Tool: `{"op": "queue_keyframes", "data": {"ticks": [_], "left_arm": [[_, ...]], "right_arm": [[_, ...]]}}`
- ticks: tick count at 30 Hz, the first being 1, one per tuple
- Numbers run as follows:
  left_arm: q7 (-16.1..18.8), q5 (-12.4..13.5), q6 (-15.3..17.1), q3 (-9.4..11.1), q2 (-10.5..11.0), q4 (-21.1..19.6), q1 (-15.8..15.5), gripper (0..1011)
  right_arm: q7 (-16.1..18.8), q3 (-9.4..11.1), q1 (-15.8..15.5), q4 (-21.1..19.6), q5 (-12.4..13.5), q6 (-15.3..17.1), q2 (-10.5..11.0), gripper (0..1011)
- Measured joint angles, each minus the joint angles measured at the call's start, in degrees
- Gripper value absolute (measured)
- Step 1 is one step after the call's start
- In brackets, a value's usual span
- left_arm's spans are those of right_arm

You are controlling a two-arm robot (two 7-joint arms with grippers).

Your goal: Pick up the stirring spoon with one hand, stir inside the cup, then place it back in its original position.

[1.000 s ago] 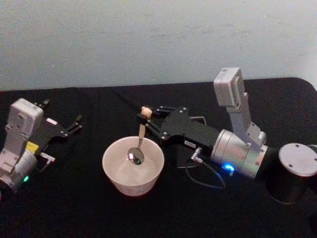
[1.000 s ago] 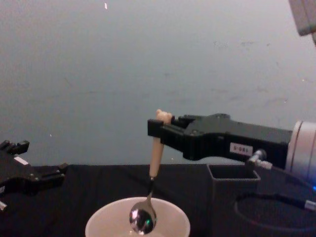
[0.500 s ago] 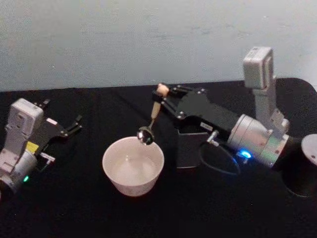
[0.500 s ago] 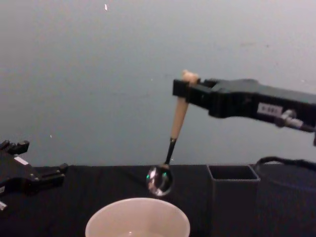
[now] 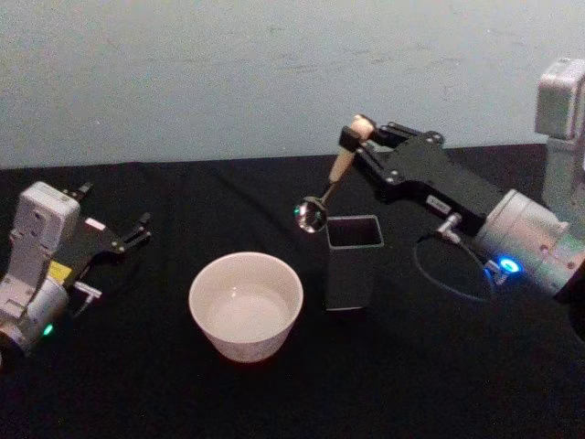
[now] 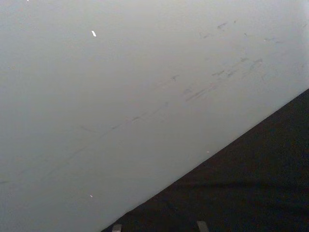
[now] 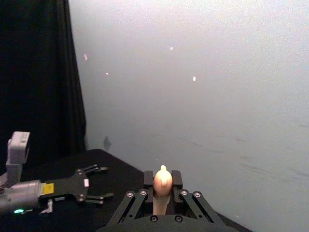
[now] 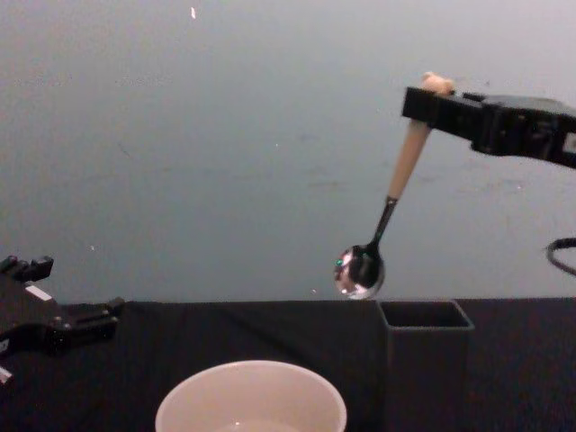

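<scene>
Right now my right gripper (image 5: 352, 137) is closed on the spoon (image 5: 331, 183), pinching the beige handle just under its little knob, up in the air above the right half of the worktop (image 5: 183, 402). From my right wrist, the knob pokes up between the closed fingers. The spoon hangs tilted, handle up toward my right and shiny bowl down to the left. From the chest, the bowl hangs just above and a little left of the dark square holder (image 8: 425, 360), not touching its rim. The white cup (image 5: 245, 340) stands just left of the holder, apart from the spoon. My left gripper (image 5: 142, 230) rests near the worktop's left edge, fingers spread, holding nothing.
</scene>
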Motion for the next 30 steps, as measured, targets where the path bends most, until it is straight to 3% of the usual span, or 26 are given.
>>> {"op": "queue_keyframes", "data": {"ticks": [6, 15, 30], "left_arm": [[0.0, 0.0, 0.0, 0.0, 0.0, 0.0, 0.0, 1001], [0.0, 0.0, 0.0, 0.0, 0.0, 0.0, 0.0, 1001], [0.0, 0.0, 0.0, 0.0, 0.0, 0.0, 0.0, 1001]], "right_arm": [[-0.6, 1.9, -1.6, -1.2, 0.4, -0.6, 1.7, 214], [-0.4, 3.0, -2.7, -1.4, 0.0, -1.3, 3.4, 214], [0.6, 1.6, -2.1, 1.9, -1.9, -0.3, 3.5, 214]]}}
